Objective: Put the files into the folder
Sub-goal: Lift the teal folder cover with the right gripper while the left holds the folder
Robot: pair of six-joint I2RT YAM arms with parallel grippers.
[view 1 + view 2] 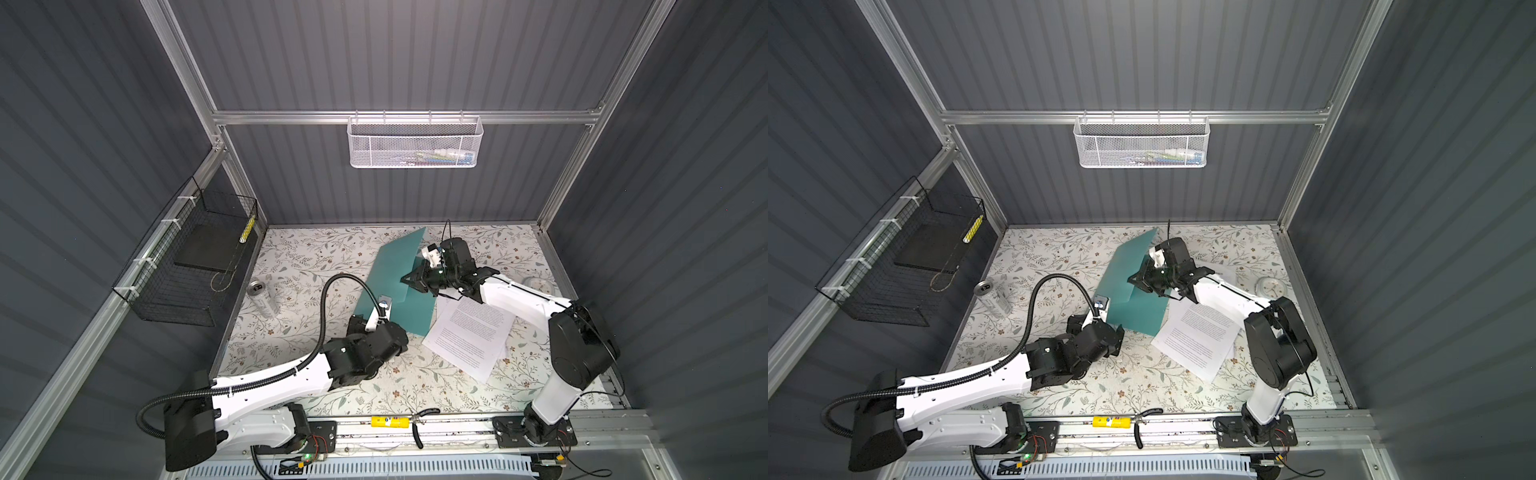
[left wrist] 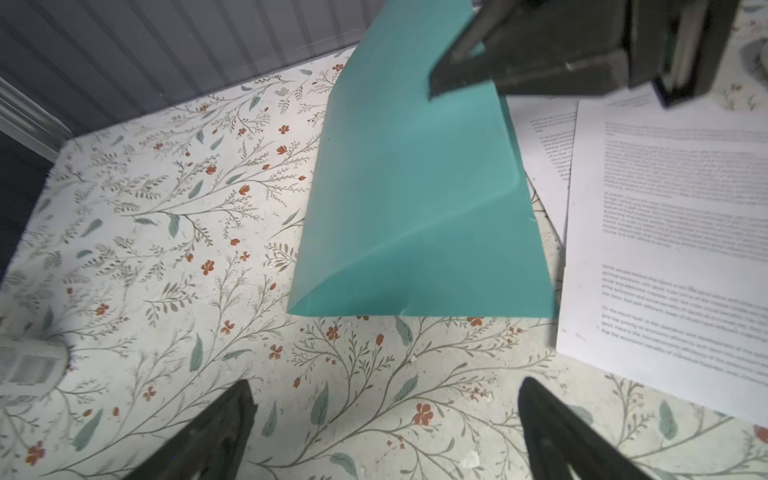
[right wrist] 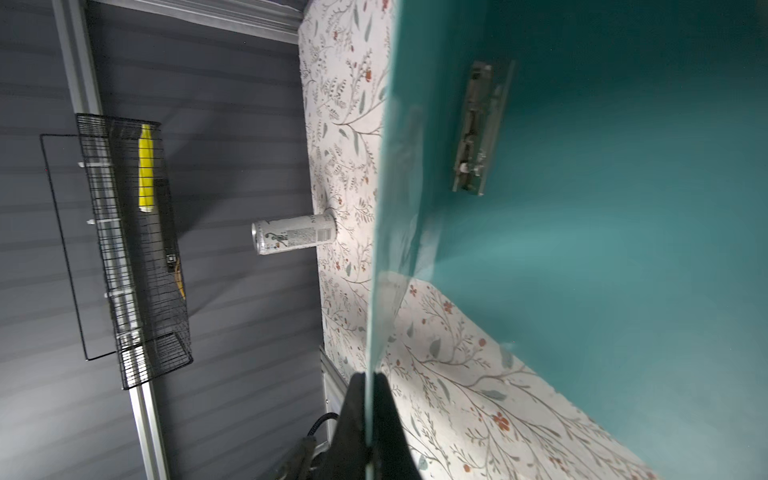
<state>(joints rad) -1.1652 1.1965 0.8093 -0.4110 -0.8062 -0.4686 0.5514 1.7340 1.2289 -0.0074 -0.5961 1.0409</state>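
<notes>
Your right gripper [image 3: 368, 386] is clamped on the teal folder's [image 1: 386, 270] raised cover mid-table [image 1: 316, 257], so the files [image 1: 469, 332], lying flat just beside it toward the table's right edge, long axis roughly parallel to the folder's, sit close to your empty, wide-spread left gripper [image 2: 386, 384].

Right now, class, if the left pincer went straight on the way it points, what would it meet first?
Probably the folder: the open left pincer points at its near edge, only table between. Angled downward, it might touch the table first; depth is unclear.
</notes>
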